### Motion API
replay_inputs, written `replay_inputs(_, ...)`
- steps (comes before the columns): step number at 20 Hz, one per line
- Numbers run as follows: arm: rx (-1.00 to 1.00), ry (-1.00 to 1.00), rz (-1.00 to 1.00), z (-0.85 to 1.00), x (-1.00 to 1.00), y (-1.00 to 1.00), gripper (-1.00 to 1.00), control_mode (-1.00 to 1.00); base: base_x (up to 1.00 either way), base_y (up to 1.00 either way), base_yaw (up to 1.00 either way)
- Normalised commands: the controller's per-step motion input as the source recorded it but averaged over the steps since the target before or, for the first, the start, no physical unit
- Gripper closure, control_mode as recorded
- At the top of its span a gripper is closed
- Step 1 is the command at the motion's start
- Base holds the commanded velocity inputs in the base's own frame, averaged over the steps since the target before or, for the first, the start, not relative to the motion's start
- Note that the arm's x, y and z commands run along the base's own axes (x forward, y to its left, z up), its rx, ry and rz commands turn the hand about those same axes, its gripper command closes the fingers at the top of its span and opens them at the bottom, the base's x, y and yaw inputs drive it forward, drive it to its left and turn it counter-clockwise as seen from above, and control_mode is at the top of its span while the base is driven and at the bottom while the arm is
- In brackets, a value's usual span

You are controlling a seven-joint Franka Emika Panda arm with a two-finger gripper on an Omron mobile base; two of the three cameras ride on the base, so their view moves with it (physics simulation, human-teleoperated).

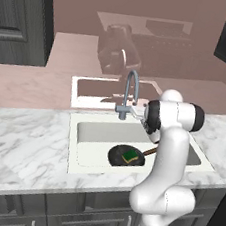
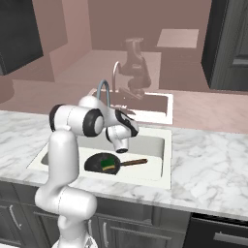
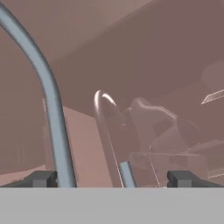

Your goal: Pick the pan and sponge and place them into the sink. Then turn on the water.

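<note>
The black pan (image 1: 118,156) lies in the white sink (image 1: 73,145), its brown handle (image 2: 136,162) pointing right. The yellow and green sponge (image 1: 130,156) rests in the pan (image 2: 97,162). My gripper (image 3: 113,179) is open and holds nothing; it hovers above the basin, close in front of the grey gooseneck faucet (image 1: 130,93). In the hand view the faucet's curved tube (image 3: 52,105) rises just inside the left fingertip (image 3: 41,178). A short grey faucet lever (image 3: 127,173) stands between the fingertips. No water stream shows at the spout.
White marble counter (image 1: 25,144) runs on both sides of the sink. A pink-tinted mirrored wall (image 1: 107,59) behind it reflects the basin, faucet and arm. Dark cabinets (image 2: 232,43) stand at the sides.
</note>
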Motion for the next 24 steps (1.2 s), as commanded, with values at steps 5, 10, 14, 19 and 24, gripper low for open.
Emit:
replay_inputs(5,0.02,0.00,0.01,-0.11,0.18,0.00,-1.00,-1.00,0.00,0.00,0.00)
replay_inputs(10,0.02,0.00,0.02,-0.09,0.18,0.00,-1.00,-1.00,0.00,0.00,0.00)
replay_inputs(14,0.03,0.01,0.02,-0.11,0.16,0.00,-1.00,-1.00,0.00,0.00,0.00)
replay_inputs(19,0.02,0.01,0.02,-0.09,0.19,0.00,-1.00,-1.00,0.00,0.00,0.00)
replay_inputs(24,0.02,0.00,0.02,-0.08,0.22,0.00,-1.00,-1.00,0.00,0.00,0.00)
